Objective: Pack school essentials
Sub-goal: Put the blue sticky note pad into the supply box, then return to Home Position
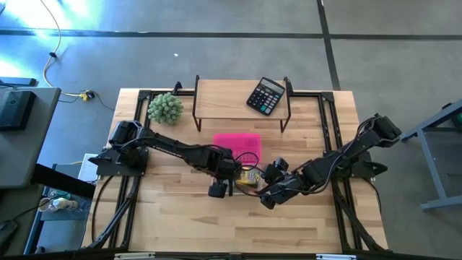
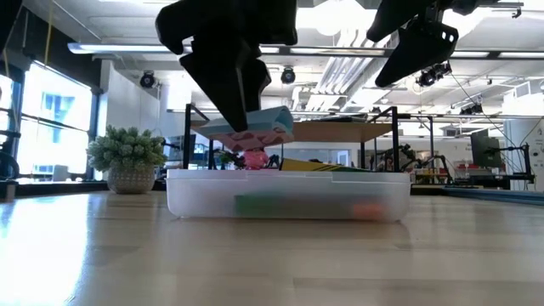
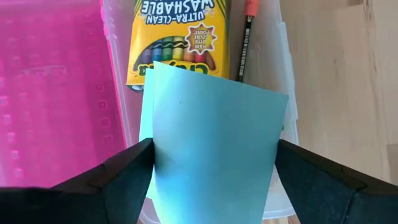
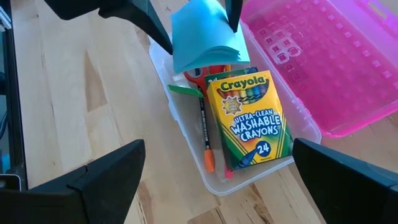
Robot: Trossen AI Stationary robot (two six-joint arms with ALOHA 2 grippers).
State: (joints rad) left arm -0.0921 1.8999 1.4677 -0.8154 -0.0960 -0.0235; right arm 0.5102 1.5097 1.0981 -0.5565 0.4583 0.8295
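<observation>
My left gripper (image 3: 211,163) hangs over a clear plastic box (image 4: 186,127) and is shut on the light-blue note pad (image 3: 211,137). Inside the box lie the yellow-green crayon box (image 4: 252,121), a pencil with an orange end (image 4: 205,140), the red-handled scissors (image 4: 202,73) partly under the pad, and a green piece (image 4: 183,90). My right gripper (image 4: 217,149) is open, above the box's right end, and touches nothing. In the low view the pad (image 2: 268,127) hangs above the box rim (image 2: 289,174). My left gripper pinches the note pad between its two fingers (image 3: 127,171), one on each opposite side edge (image 3: 149,155). The fingers come from above, pointing down. The pad is lifted clear above the box, tilted, and its sheets bow slightly; its free edge (image 3: 186,71) hangs over the crayon box.
The pink lid (image 1: 237,144) lies flat beside the box on its far side. Behind it stands a wooden shelf (image 1: 224,97) with a black calculator (image 1: 265,95). A green ball-shaped plant (image 1: 165,107) sits at the far left. Bare wood (image 1: 216,224) lies toward the near edge.
</observation>
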